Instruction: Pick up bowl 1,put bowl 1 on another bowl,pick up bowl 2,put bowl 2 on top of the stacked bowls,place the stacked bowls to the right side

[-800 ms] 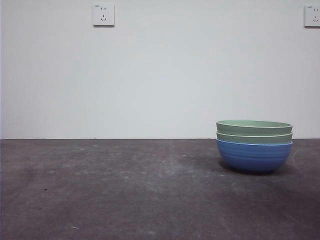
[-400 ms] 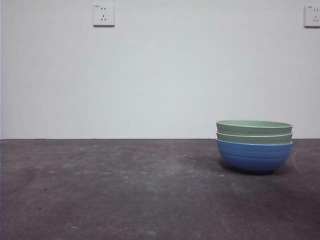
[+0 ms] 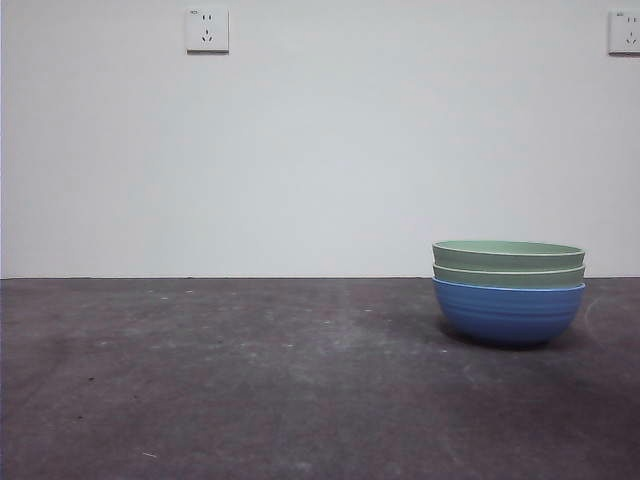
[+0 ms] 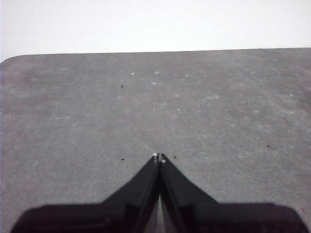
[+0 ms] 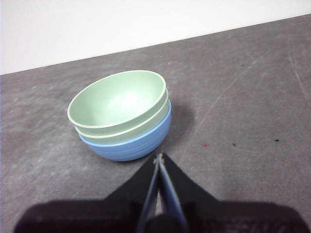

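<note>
No text, brand, number or sign can be read anywhere. The white square wall socket (image 3: 207, 30) above the dark grey table (image 3: 250, 380) carries a tiny dark mark at its top left corner, too small to make out, and the second white wall socket (image 3: 625, 32), far right of the first, is the same.

Looked like a bare test room or lab setup, not anybody's home or kitchen. The only backdrop was a plain white wall (image 3: 320, 150) with two white power sockets, one (image 3: 207, 30) up high and another (image 3: 624, 32) at the far edge. The table (image 3: 250, 380) was a dark grey, scuffed, speckled surface with pale scratches. No decor, no furniture, just a blank staged work area.
</note>
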